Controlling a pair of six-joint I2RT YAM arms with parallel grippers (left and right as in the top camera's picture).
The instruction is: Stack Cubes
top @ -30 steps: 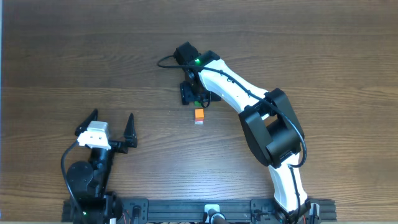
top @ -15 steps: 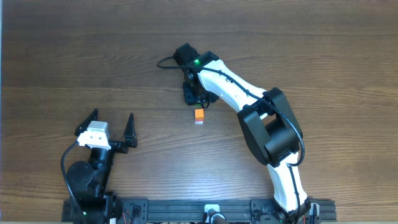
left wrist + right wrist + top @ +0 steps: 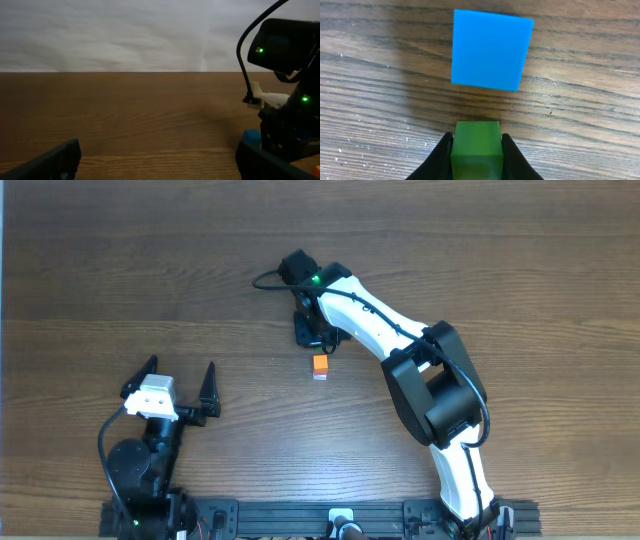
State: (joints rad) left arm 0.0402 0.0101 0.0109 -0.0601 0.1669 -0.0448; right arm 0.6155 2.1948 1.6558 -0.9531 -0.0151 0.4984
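My right gripper [image 3: 476, 150] is shut on a green cube [image 3: 475, 142] that still rests on the wooden table. A blue cube [image 3: 491, 49] lies flat on the table just beyond the green one, apart from it. In the top view the right gripper [image 3: 314, 330] sits near the table's middle, with an orange cube [image 3: 320, 366] on a red and white stack a little nearer the arm bases. In the left wrist view the blue cube [image 3: 251, 137] peeks out beside the right arm. My left gripper [image 3: 170, 387] stands open at the near left with nothing between its fingers.
The wooden table [image 3: 120, 270] stretches bare to the left and far side. The right arm's white links [image 3: 380, 325] run diagonally from the base at the lower right towards the middle. A pale wall [image 3: 125, 30] stands behind the table's far edge.
The right gripper has closed on the green cube. The left arm has kept still.
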